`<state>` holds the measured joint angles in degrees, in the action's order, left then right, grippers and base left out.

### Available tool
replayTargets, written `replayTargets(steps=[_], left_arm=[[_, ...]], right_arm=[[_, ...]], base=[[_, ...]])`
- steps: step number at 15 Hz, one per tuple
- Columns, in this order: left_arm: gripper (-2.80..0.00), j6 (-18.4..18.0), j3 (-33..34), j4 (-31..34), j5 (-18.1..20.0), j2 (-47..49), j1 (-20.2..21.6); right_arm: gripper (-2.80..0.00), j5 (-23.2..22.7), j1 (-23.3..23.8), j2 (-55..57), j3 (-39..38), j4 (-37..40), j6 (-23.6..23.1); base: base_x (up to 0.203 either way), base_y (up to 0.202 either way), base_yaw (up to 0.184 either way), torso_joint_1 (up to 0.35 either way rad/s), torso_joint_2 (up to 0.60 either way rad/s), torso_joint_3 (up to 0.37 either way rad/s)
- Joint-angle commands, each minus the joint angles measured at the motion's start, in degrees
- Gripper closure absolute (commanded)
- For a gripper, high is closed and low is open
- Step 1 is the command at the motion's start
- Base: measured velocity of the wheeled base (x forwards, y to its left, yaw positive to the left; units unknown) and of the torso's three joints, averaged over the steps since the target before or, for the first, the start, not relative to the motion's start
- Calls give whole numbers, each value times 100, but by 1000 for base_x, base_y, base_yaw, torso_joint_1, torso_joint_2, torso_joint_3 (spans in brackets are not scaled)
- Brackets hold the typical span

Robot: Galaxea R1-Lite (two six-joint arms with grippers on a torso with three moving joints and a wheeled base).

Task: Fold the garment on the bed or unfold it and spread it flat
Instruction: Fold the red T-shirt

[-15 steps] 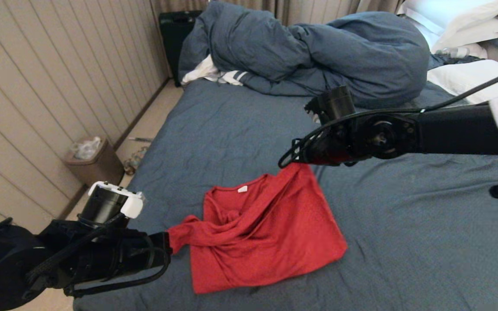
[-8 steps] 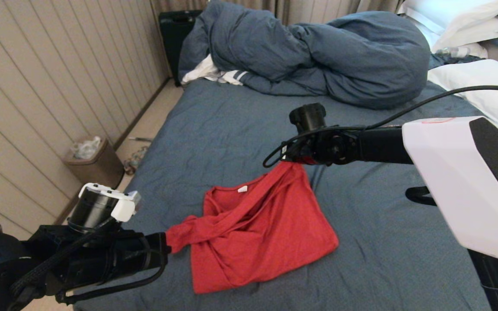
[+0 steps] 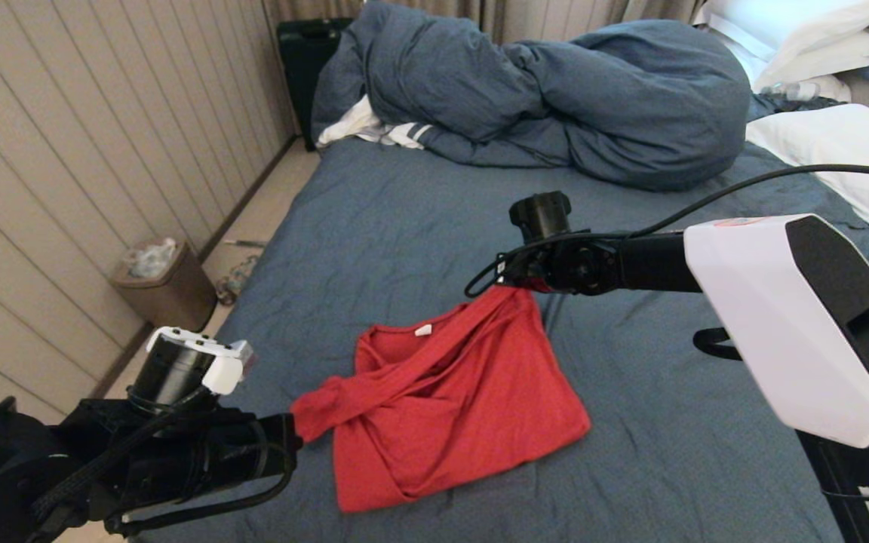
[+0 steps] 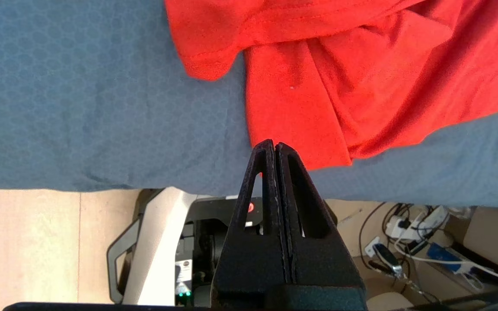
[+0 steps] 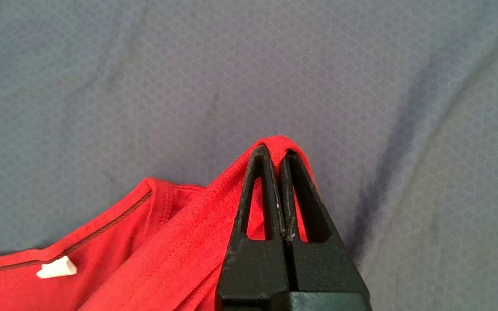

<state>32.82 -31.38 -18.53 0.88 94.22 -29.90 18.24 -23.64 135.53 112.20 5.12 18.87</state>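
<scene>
The red garment (image 3: 449,400) lies crumpled on the blue-grey bed (image 3: 404,226), plain side up, its print hidden. A white neck label (image 3: 424,329) shows at the collar. My right gripper (image 3: 514,285) is shut on a fold of the garment's far edge (image 5: 270,144) and holds it raised off the sheet. My left gripper (image 3: 291,445) hovers at the near left, beside the twisted sleeve (image 3: 314,411). In the left wrist view, the left gripper (image 4: 273,144) is shut with no cloth between its fingers, above the garment's (image 4: 361,65) near corner.
A bunched blue-grey duvet (image 3: 555,90) fills the far end of the bed, with a white striped cloth (image 3: 374,128) under it. White pillows (image 3: 842,136) lie far right. A brown bin (image 3: 163,283) stands on the floor by the left wall.
My right arm swung left and nearer, dragging the garment's far edge and right corner slightly left. My left gripper stayed almost still beside the sleeve.
</scene>
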Motion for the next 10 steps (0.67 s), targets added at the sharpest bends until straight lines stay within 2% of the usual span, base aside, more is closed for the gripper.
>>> replayTargets(steps=[1, 3, 7, 8, 10], left_arm=[[0, 16, 5, -55, -5, 156, -51], [0, 14, 35, -308, -52, 307, -199], [0, -21, -105, -405, -79, 685, -288], [-280, -22, -105, -406, -79, 685, -288], [-280, -173, -324, -414, -76, 931, -288]], right_arm=[[0, 13, 12, 4, -3, -19, -3], [0, 13, 105, -45, 3, -98, -111], [0, -4, 158, -45, 3, -73, -156], [0, -4, 158, -45, 3, -73, -156], [0, 4, 123, -71, -5, -73, -173]], base=[[0, 0, 0, 0, 0, 0], [0, 0, 0, 0, 0, 0], [0, 0, 0, 0, 0, 0], [0, 0, 0, 0, 0, 0], [0, 0, 0, 0, 0, 0]])
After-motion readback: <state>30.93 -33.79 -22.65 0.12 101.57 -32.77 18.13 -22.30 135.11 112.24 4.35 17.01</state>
